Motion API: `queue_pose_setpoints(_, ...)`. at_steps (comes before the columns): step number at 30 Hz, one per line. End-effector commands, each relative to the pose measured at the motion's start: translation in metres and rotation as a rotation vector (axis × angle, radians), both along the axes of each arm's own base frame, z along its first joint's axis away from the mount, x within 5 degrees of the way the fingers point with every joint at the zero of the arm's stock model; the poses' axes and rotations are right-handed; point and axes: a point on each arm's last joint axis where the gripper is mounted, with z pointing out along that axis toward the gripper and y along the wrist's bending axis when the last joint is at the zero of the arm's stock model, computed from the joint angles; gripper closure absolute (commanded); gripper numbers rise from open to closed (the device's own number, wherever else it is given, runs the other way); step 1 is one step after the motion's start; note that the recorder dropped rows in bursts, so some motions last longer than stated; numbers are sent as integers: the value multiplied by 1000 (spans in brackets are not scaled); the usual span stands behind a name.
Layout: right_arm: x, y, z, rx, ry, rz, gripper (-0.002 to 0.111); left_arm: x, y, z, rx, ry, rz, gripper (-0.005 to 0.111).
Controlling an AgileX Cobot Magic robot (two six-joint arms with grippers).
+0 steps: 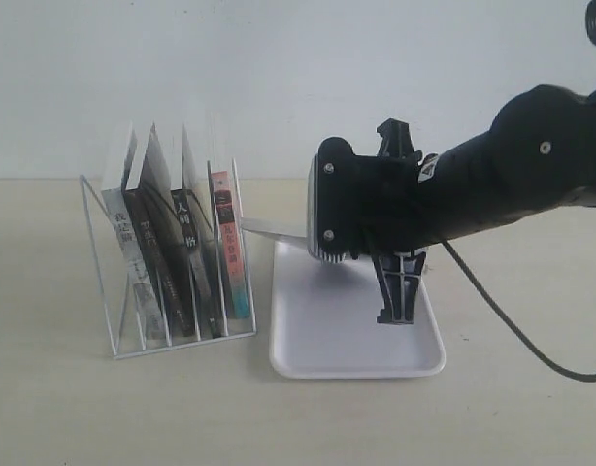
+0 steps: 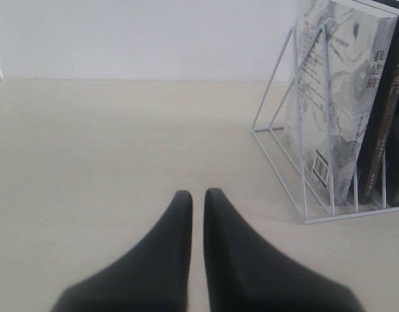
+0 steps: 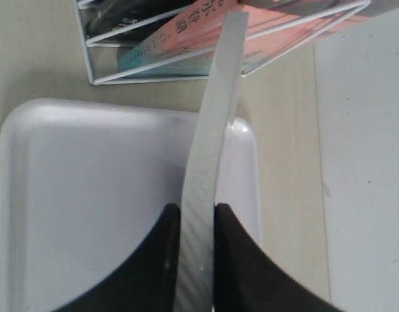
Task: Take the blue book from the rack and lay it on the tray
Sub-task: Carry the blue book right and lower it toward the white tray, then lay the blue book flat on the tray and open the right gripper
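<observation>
blue book point(image 3: 212, 143), pinched in the right jaws over the tray point(image 3: 89, 195), seemed to need lowering level before release.

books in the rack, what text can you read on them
"我是": grey marbled book, top of spine; the rest is blurred.
"人间": black-spined book, top of spine; the rest is blurred.
Pink-and-teal spine: characters too blurred to read.
Barcode on the grey marbled book: digits too small.

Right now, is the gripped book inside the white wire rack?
No: right-arm fingers hold the book over the flat white plastic tray.
</observation>
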Motion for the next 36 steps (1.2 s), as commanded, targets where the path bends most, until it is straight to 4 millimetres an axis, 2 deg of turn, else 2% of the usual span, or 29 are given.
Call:
queue_pose_setpoints(1,0,-3,-9,10,22,-32,108,0,0,0,5,-6,-9,101)
queue_pose_setpoints(11,2,-2,-7,93,53,-123,108,0,0,0,5,-6,-9,101)
queue_pose_setpoints(21,8,2,-39,25,139,-117,108,0,0,0,5,-6,-9,101)
queue_pose_setpoints(26,9,3,-44,56,176,-169,108,0,0,0,5,-6,-9,101)
queue_pose_setpoints(28,9,3,-44,81,196,-203,102,0,0,0,5,-6,-9,101)
queue_pose_setpoints(30,9,3,-45,103,223,-236,89,0,0,0,5,-6,-9,101)
queue_pose_setpoints(34,6,2,-47,102,280,-260,56,0,0,0,5,-6,-9,101)
queue_pose_setpoints(36,3,1,-49,81,310,-254,52,0,0,0,5,-6,-9,101)
